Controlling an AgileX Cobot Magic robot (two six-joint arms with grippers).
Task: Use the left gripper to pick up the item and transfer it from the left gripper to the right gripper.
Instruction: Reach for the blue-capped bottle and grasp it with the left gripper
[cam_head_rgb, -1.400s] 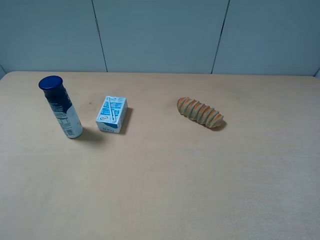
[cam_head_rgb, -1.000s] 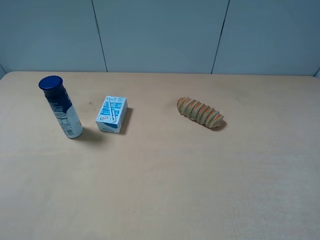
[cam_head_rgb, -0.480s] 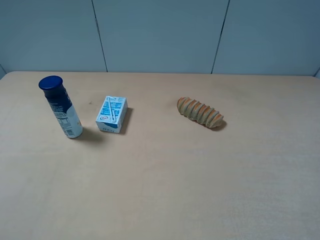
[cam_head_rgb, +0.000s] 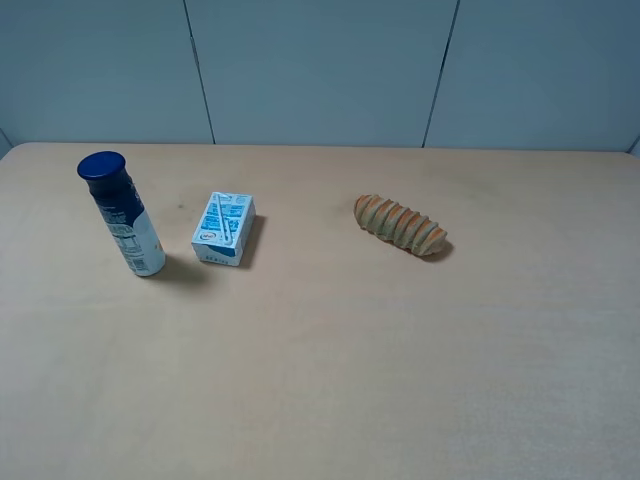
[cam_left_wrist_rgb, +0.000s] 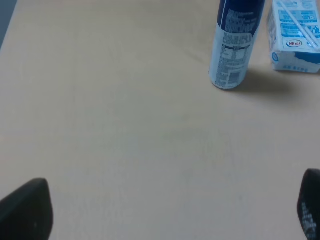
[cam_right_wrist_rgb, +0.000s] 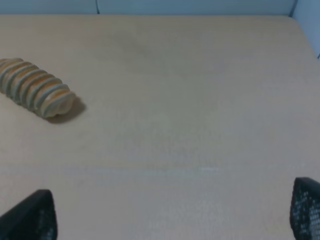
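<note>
The item, a tall bottle (cam_head_rgb: 124, 214) with a dark blue cap and white lower body, stands upright at the table's left. It also shows in the left wrist view (cam_left_wrist_rgb: 234, 47), its cap cut off by the frame edge. Neither arm shows in the exterior view. The left gripper (cam_left_wrist_rgb: 167, 212) is open and empty, with only its black fingertips (cam_left_wrist_rgb: 27, 212) at the frame corners, well short of the bottle. The right gripper (cam_right_wrist_rgb: 172, 212) is open and empty, with its fingertips (cam_right_wrist_rgb: 30, 217) at the frame corners.
A small blue-white carton (cam_head_rgb: 224, 228) lies just right of the bottle and shows in the left wrist view (cam_left_wrist_rgb: 295, 37). A ridged orange-brown bread roll (cam_head_rgb: 400, 225) lies right of centre and shows in the right wrist view (cam_right_wrist_rgb: 35, 94). A grey-blue wall (cam_head_rgb: 320, 70) runs behind the table.
</note>
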